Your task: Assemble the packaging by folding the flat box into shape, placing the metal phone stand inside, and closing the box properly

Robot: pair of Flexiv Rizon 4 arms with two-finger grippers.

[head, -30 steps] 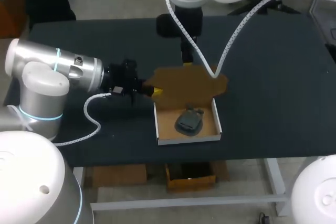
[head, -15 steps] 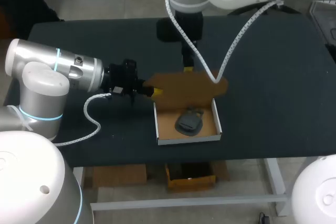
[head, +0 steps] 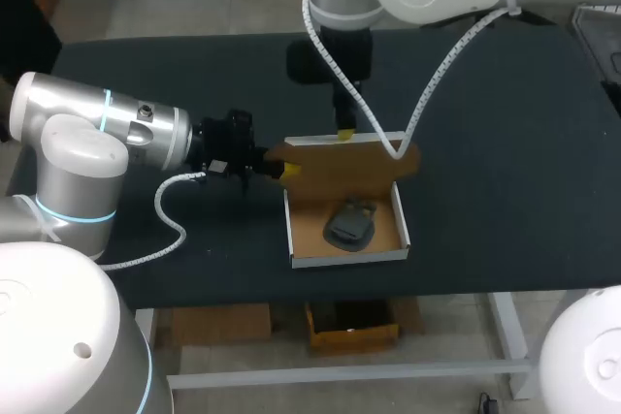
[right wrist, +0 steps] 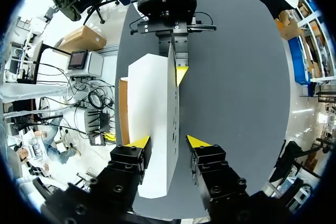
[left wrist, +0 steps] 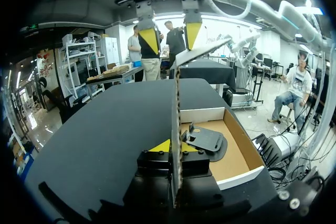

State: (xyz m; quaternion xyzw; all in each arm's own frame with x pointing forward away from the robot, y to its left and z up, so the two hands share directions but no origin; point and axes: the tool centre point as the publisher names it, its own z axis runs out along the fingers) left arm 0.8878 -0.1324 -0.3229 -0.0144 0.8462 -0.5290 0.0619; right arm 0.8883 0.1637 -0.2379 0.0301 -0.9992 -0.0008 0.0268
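Down to the box (head: 301,239) first: sits near the front edge of the black table (head: 505,143), tray open to the top, white outside, brown within. In the tray, the phone stand (head: 349,223): dark, lying about the middle on the tray's floor, clear of the walls. Up from the tray's far wall, the lid (head: 340,157): raised and standing close to upright. Over to the left claw (head: 288,171): comes in low from the side and pinches the lid's side edge, one yellow tip on each face of the cardboard, closed on the lid. Same story from its own wrist, left claw (left wrist: 176,147) with the lid (left wrist: 175,103) edge-on between the tips, tray and phone stand (left wrist: 205,140) off to one side. Now the right claw (head: 343,133): hangs from above at the lid's top edge, fingers spread, one to each side of the cardboard, open, straddling rather than gripping. From the right wrist, right claw (right wrist: 169,141) with the lid (right wrist: 155,108) running ahead between the fingers, a gap showing at one tip. In the way: the right arm's white coiled cable (head: 427,75), drooping across the lid's right end and covering a bit of it. On the table by the left arm, another coiled cable (head: 170,220), well apart from the box.
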